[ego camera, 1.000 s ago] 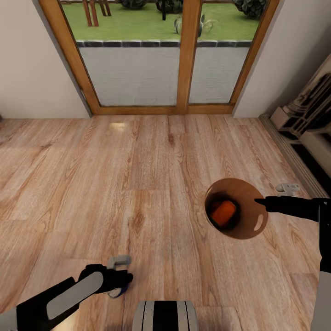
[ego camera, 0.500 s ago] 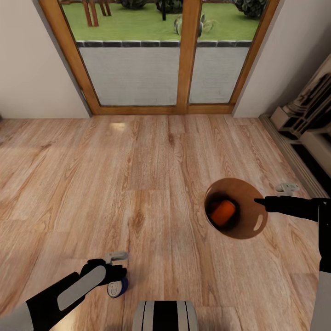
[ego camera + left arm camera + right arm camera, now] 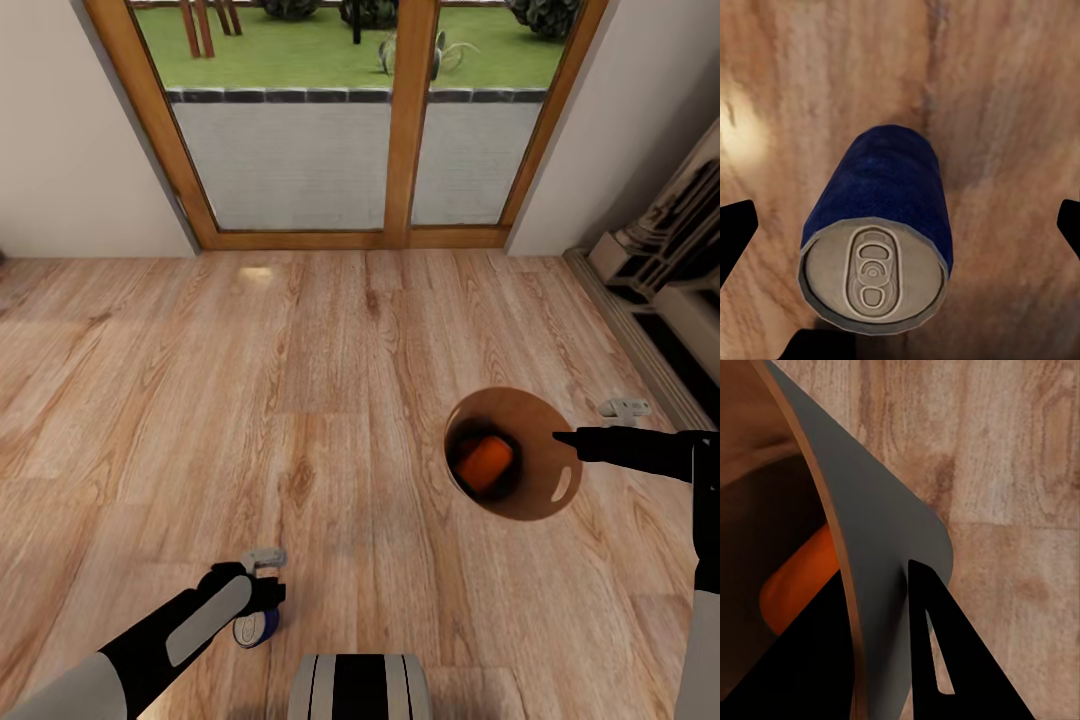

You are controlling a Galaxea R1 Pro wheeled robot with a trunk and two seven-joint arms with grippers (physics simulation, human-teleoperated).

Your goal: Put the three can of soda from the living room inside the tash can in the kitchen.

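One blue soda can sitting between the wide-spread fingers of the left gripper, fingertips well clear of the can on both sides, silver top with pull tab facing the wrist camera. Appearing in the head view low and left of centre, at the tip of the left gripper, blue can over pale wood floor; whether resting on the boards or lifted, cannot tell.

Holding the trash can by its rim with the right gripper, one black finger outside the wall and the other inside, jaws pinched narrow on the thin wall. Trash can showing coppery brown, mouth open toward the head camera, one orange soda can lying inside at the bottom. Orange curve showing inside the bin in the right wrist view.

Facing wood-framed glass doors, grass beyond.
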